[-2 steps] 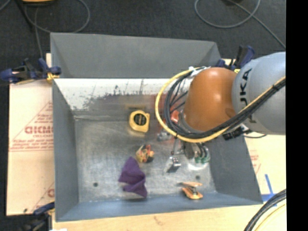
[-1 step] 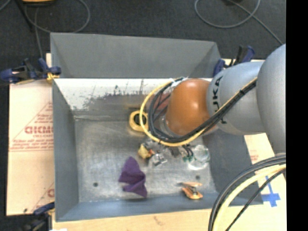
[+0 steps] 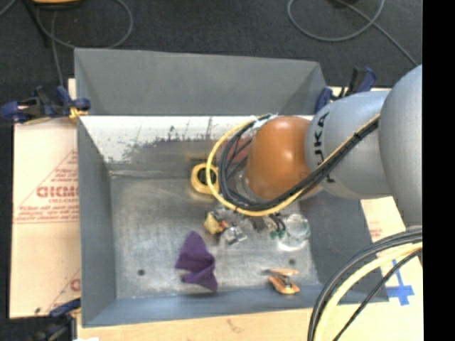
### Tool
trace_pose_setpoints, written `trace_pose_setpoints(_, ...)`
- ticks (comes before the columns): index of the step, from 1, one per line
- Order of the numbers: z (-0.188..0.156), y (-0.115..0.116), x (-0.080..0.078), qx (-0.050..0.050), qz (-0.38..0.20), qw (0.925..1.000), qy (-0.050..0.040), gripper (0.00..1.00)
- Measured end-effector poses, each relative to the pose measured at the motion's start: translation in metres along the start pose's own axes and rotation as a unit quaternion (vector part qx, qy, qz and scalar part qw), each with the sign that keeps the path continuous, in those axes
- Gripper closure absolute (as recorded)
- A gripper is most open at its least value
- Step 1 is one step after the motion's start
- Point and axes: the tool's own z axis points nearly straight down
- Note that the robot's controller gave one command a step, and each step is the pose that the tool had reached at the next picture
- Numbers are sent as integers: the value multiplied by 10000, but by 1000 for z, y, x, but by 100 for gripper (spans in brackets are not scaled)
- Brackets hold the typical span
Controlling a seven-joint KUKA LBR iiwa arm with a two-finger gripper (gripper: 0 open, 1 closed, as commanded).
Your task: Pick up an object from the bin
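My gripper (image 3: pixel 233 234) reaches down in the middle of the bin, mostly hidden under the arm's orange cover. Its metal tip sits right beside a small yellowish object (image 3: pixel 212 223), touching or nearly touching it. A crumpled purple cloth (image 3: pixel 196 262) lies just below and to the left of the tip. A clear plastic piece (image 3: pixel 293 233) lies to the right of it. Whether anything is held I cannot tell.
A yellow ring (image 3: pixel 201 179) rests against the bin's back wall, partly behind the arm's cables. A small orange clip-like thing (image 3: pixel 283 282) lies near the front right. The bin's far left has bare floor. The arm covers the right side.
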Motion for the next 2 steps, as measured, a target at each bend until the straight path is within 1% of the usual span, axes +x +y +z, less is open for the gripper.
trace_pose_setpoints(1, -31, 8, 4, -26, -53, 9998, 178, 100)
trace_pose_setpoints(2, -148, -7, 4, -31, -80, 9998, 183, 100)
